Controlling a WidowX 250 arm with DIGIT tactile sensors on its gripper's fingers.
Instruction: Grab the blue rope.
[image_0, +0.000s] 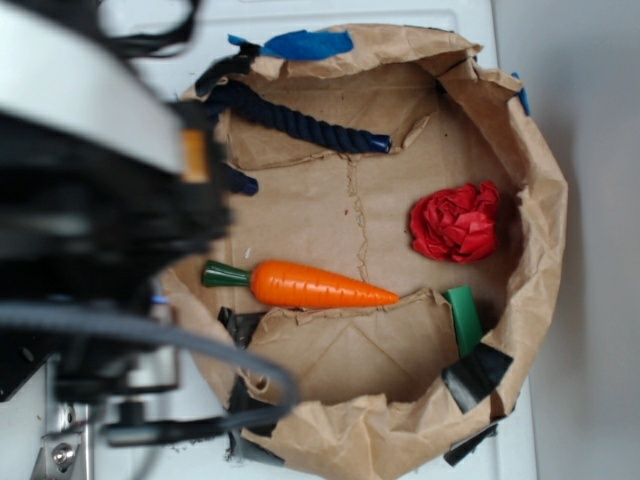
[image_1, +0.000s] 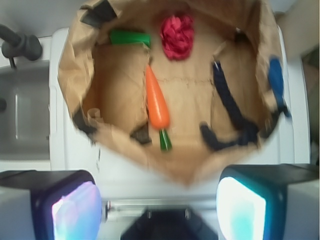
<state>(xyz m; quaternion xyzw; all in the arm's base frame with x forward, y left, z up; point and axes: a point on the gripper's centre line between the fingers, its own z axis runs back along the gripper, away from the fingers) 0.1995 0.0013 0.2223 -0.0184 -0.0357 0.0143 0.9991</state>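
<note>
The blue rope (image_0: 296, 123) is a thick dark navy twisted cord lying inside a brown paper bag (image_0: 520, 270), along its upper left wall, with a shiny blue end near the middle. Its bend goes behind the arm at the left. In the wrist view the blue rope (image_1: 231, 116) lies at the right of the bag floor, bent back at its near end. My gripper (image_1: 159, 212) hovers well above the bag's near rim, open, with nothing between its fingers. In the exterior view only the blurred black arm (image_0: 90, 200) shows.
An orange carrot (image_0: 318, 286) with a green stem lies mid-bag. A red crumpled flower-like ball (image_0: 457, 222) sits to its right. A green block lies inside the bag, and black tape pieces (image_0: 476, 374) hold the bag walls; bright blue tape (image_0: 305, 43) marks the top rim. A grey sink (image_1: 25, 115) lies left.
</note>
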